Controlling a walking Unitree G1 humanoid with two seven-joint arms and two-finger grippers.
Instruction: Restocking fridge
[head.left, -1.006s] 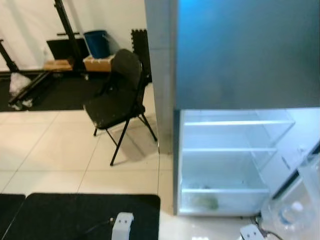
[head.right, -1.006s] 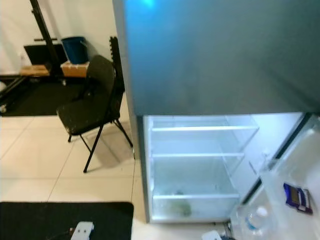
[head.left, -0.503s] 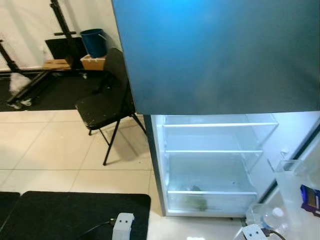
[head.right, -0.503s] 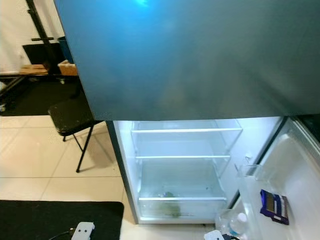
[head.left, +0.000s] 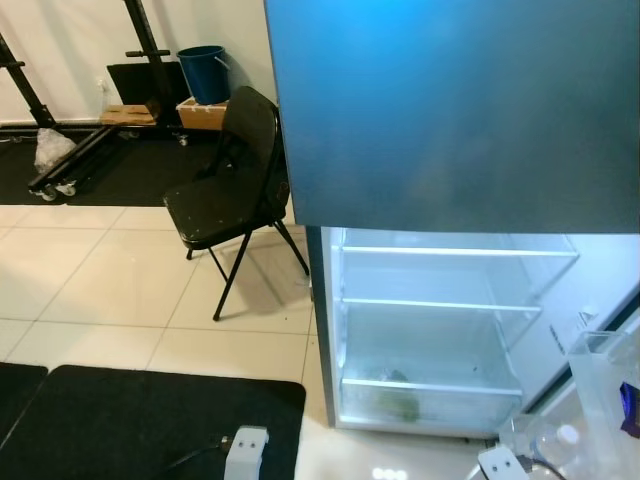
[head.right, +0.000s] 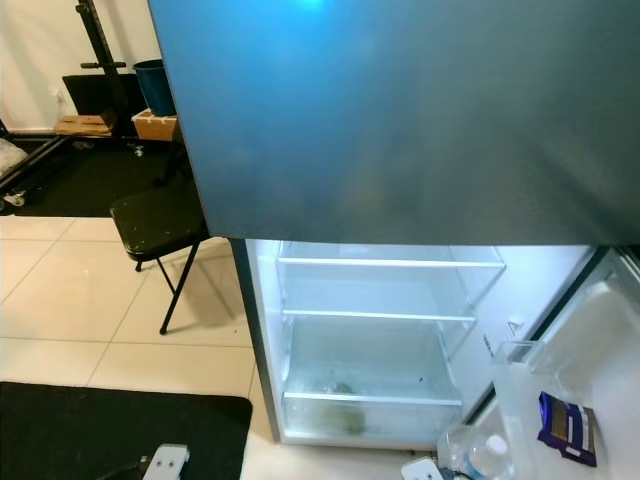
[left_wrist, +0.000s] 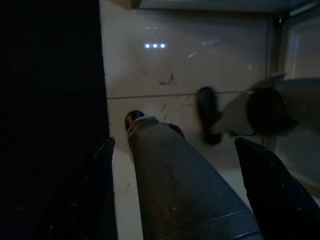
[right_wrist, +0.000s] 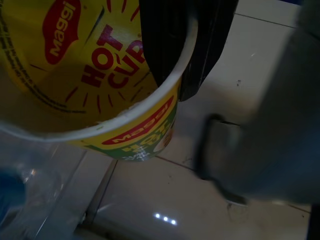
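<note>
The right gripper pinched a yellow noodle cup by its rim; the left gripper hung spread; the fridge stood open at 2 o'clock

The Maggi Hot Cup is yellow with red lettering and a green band at its base. The fridge front is dark blue-grey, its lit interior white. The folding chair is black, the bucket blue, the floor tiles cream, the mat black.

Glossy floor tiles, smooth matt fridge door, clear plastic shelves
</note>
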